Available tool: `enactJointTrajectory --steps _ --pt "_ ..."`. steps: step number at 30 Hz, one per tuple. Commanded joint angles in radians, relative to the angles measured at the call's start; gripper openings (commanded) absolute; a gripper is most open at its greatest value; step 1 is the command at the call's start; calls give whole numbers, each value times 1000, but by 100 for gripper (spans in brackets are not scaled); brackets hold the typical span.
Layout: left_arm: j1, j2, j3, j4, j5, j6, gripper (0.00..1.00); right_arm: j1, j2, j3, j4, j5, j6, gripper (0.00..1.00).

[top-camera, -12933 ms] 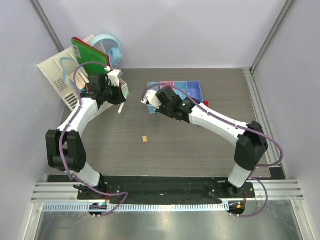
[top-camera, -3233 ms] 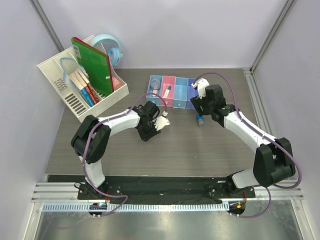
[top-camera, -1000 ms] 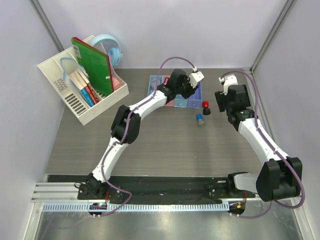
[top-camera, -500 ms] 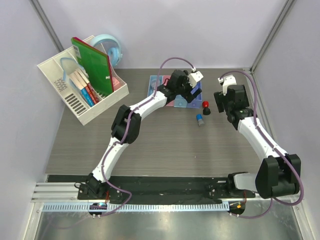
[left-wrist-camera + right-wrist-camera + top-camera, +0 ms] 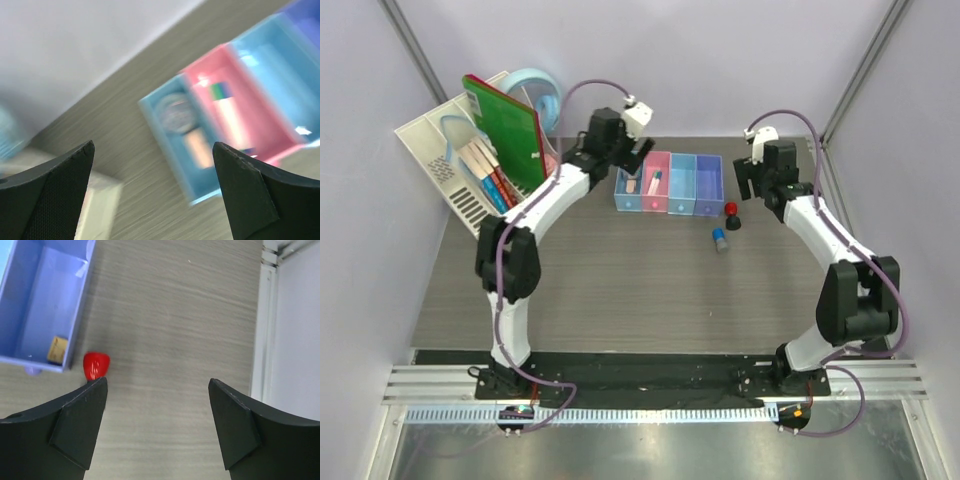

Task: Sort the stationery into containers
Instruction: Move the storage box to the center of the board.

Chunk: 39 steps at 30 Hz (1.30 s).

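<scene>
Surface: grey wood-grain surface [image 5: 620,290]; white organizer [image 5: 440,150] at its 10 o'clock.
Containers: four joined bins [image 5: 669,180] at 12 o'clock. The light-blue and pink ones hold items.
Left gripper [image 5: 152,150]: jaws spread, empty, above the light-blue and pink bins.
Right gripper [image 5: 157,382]: jaws spread, empty, over bare surface at the bins' 3 o'clock.
Unsorted: red-and-black cylinder [image 5: 731,212] and blue-grey cylinder [image 5: 719,240], loose at the bins' 4 o'clock.
Sorted, smallest: orange block [image 5: 58,349] in the violet-blue bin.
Progress: mostly done, judging by this; two pieces left.

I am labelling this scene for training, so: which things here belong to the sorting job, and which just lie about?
Job: joined bins, red-and-black cylinder, blue-grey cylinder, orange block, pen in the pink bin.
Lying about: white organizer, green book, tape dispenser.
</scene>
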Motion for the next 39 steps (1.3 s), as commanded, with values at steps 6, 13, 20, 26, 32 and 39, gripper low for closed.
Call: enactJointTrajectory --steps 6,13,20,26,32,39 --pt "70 4 -142 -2 -133 83 100 46 281 261 24 -40 51 86" --pt "69 78 -62 -25 -121 69 100 101 406 362 32 -16 49 86" --pt "69 119 -46 -42 -102 53 100 117 473 387 46 -9 46 86" --pt "66 124 -77 -51 -88 50 100 161 525 390 47 4 28 86" --pt "64 90 -149 -51 -85 52 100 218 527 369 63 27 17 86" --pt "64 43 -224 -57 -68 52 100 276 493 323 63 38 19 86"
